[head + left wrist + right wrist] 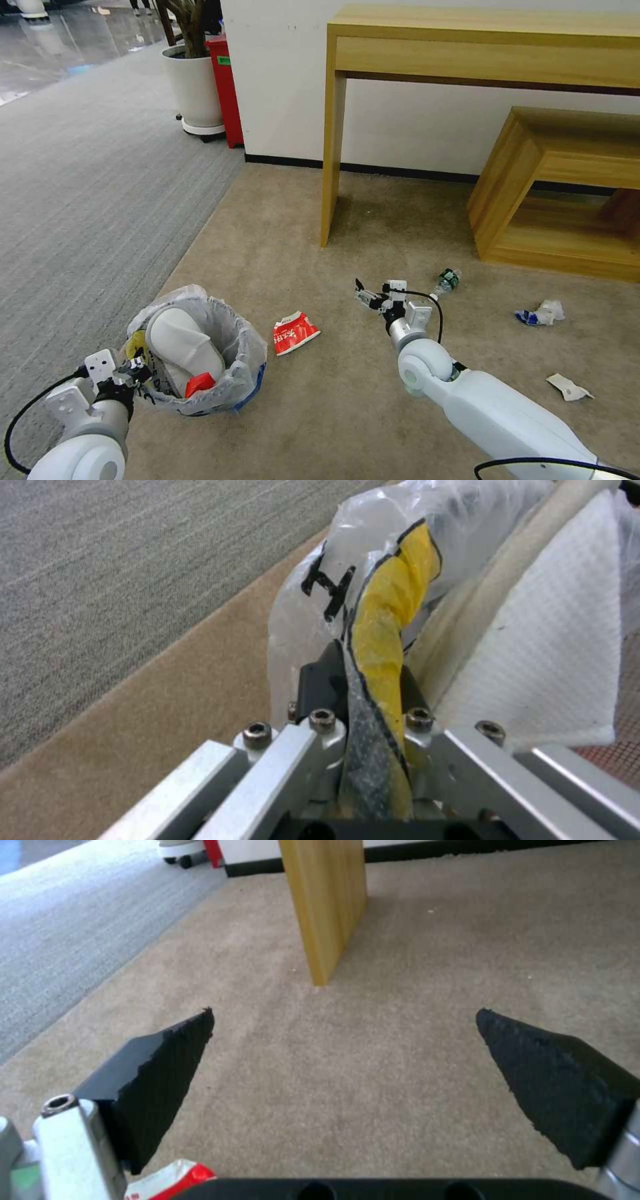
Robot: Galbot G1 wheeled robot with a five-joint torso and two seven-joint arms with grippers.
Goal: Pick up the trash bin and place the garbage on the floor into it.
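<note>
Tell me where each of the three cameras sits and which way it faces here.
Head view: on the robot's head, looking down at the floor; both arms show, left gripper on the trash bin, right gripper open above the carpet.
Left wrist view: along its shut fingers, pinching the bin's bag rim beside a white slipper.
Right wrist view: between its open fingers toward the desk leg.
Shared: the red wrapper, in head and right wrist views.

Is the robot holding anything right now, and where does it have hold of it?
Yes. The left gripper is shut on the rim of the trash bin, pinching the bag-lined edge. The right gripper is open and holds nothing.
</note>
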